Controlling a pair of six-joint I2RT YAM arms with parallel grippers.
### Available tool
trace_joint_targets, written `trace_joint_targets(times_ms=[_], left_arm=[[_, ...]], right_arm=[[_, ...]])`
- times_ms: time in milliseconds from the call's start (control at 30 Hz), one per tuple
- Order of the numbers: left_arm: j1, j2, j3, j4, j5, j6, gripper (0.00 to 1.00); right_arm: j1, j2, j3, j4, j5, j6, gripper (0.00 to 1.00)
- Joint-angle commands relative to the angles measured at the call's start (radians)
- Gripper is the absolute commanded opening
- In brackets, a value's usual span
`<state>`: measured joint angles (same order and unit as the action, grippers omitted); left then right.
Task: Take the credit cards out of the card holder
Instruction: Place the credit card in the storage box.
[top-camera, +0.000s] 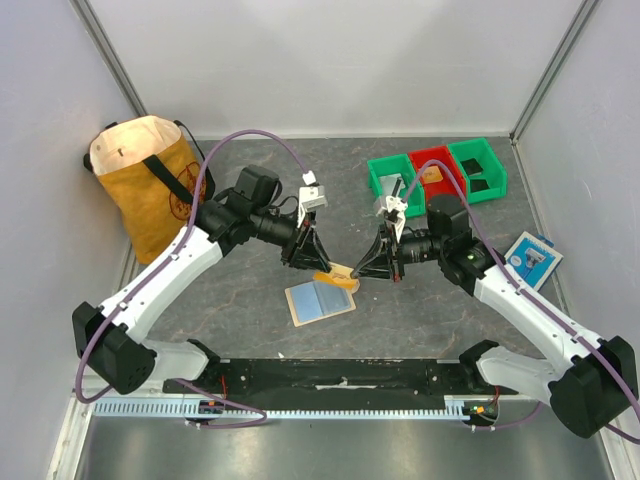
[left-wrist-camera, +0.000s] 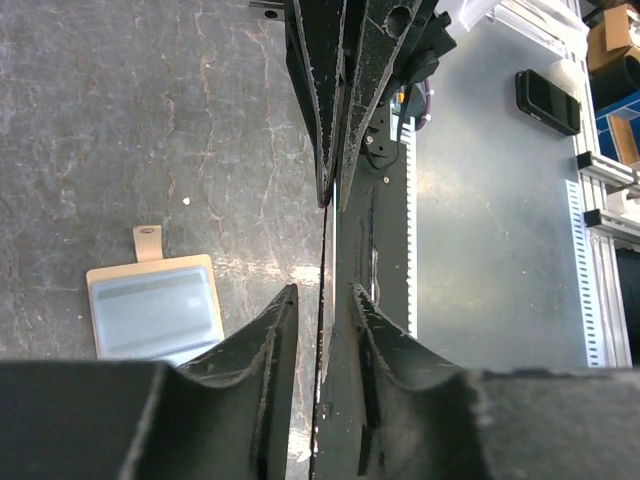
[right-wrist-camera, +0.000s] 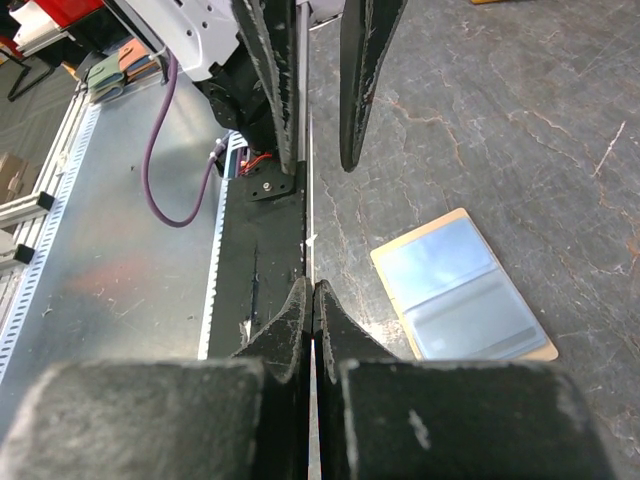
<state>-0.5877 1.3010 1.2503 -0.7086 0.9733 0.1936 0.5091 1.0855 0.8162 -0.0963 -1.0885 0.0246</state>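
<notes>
Bag (top-camera: 140, 185): yellow-brown with a black strap, standing in the far left corner.
Red bin (top-camera: 430, 160): at the back right, between two green ones.
Green bins (top-camera: 478, 168): one on each side of the red one, touching it.
Packet (top-camera: 531, 258): blue and white, lying flat by the right wall.
Table (top-camera: 240, 300): dark grey with pale lines.

Robot lab cell. My arms are bolted to a black base plate (top-camera: 340, 371) at the desk (top-camera: 430, 312) edge. White panel walls (top-camera: 330, 60) on aluminium posts (top-camera: 107, 55), slotted cable duct (top-camera: 330, 410) up front, purple cables (top-camera: 255, 135) on both arms, plastic parts bins (top-camera: 388, 191) at the back.
</notes>
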Motion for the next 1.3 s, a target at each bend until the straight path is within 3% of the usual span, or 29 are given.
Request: trace_joint_targets(times_ms=[0, 100, 167, 300, 367, 533, 633, 700, 833, 1033, 1267], left_arm=[[-0.024, 0.026, 0.063, -0.041, 0.041, 0.061, 0.25], [-0.027, 0.027, 0.058, -0.060, 0.048, 0.072, 0.02], [-0.027, 0.017, 0.055, -0.054, 0.039, 0.067, 0.02], [-0.023, -0.051, 0.003, 0.056, -0.048, -0.005, 0.02], [-0.014, -0.109, -0.058, 0.166, -0.125, -0.112, 0.02], [-0.009, -0.261, -0.276, 0.523, -0.367, -0.454, 0.02], [-0.009, -0.350, -0.422, 0.763, -0.473, -0.627, 0.02], [-0.012, -0.376, -0.474, 0.860, -0.515, -0.716, 0.02], [-0.029, -0.391, -0.558, 1.020, -0.616, -0.868, 0.02], [-0.067, -0.353, -0.658, 1.259, -0.734, -1.091, 0.02], [-0.141, -0.270, -0.650, 1.368, -0.805, -1.184, 0.02]], right_arm=[[0.011, 0.001, 0.037, -0.011, -0.036, -0.041, 0.00], [0.011, -0.004, 0.038, -0.014, -0.034, -0.046, 0.00], [0.011, -0.007, 0.034, -0.014, -0.019, -0.045, 0.04], [0.011, -0.016, 0.018, 0.019, 0.028, -0.026, 0.33], [0.009, -0.042, -0.006, 0.088, 0.088, 0.064, 0.42], [0.006, -0.101, -0.112, 0.358, 0.257, 0.294, 0.64], [0.006, -0.108, -0.237, 0.685, 0.384, 0.528, 0.71], [0.008, -0.090, -0.319, 0.907, 0.436, 0.690, 0.74], [0.012, -0.068, -0.439, 1.151, 0.596, 0.872, 0.75], [0.071, -0.026, -0.523, 1.354, 0.742, 0.942, 0.75], [0.104, 0.096, -0.505, 1.510, 0.814, 1.026, 0.71]])
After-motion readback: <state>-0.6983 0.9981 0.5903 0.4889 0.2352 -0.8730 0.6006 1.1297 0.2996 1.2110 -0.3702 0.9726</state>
